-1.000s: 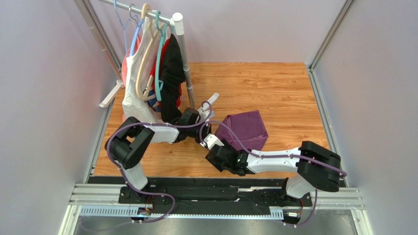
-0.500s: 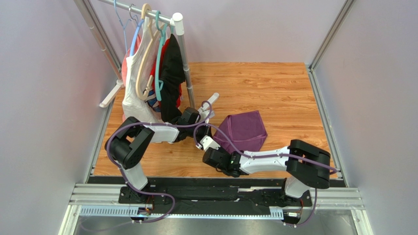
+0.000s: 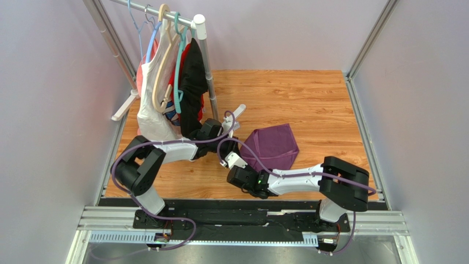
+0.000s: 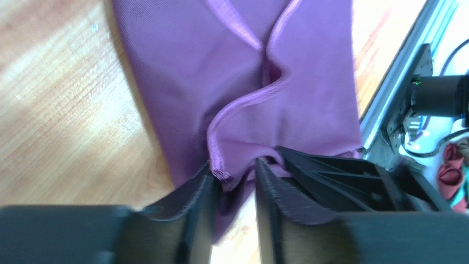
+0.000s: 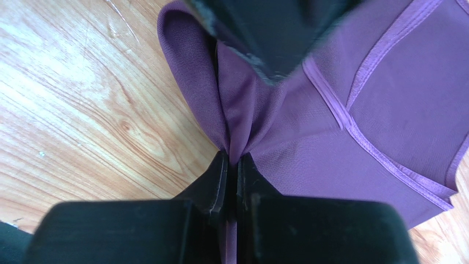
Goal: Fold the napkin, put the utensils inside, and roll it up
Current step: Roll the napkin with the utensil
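The purple napkin [image 3: 273, 146] lies crumpled on the wooden table [image 3: 308, 99], just right of centre. My right gripper [image 3: 238, 159] is at its near left corner, shut on a pinched fold of the napkin [image 5: 352, 126]; the cloth runs down between the closed jaws of this gripper [image 5: 234, 165]. Just behind it, my left gripper [image 3: 230, 144] stands open around the napkin's hemmed edge [image 4: 242, 99], which hangs loose in the gap between the fingers [image 4: 195, 195] of this gripper [image 4: 236, 179]. The utensils are out of view.
A clothes rack [image 3: 205, 60] with white, black and red garments on hangers [image 3: 170, 82] stands at the back left, its white foot [image 3: 238, 114] close behind my left wrist. Metal frame posts [image 3: 360, 110] and walls bound the table's sides.
My right gripper has closed on the napkin's corner. My left gripper, shut on the cloth before, has opened. The napkin has been tugged slightly leftward.
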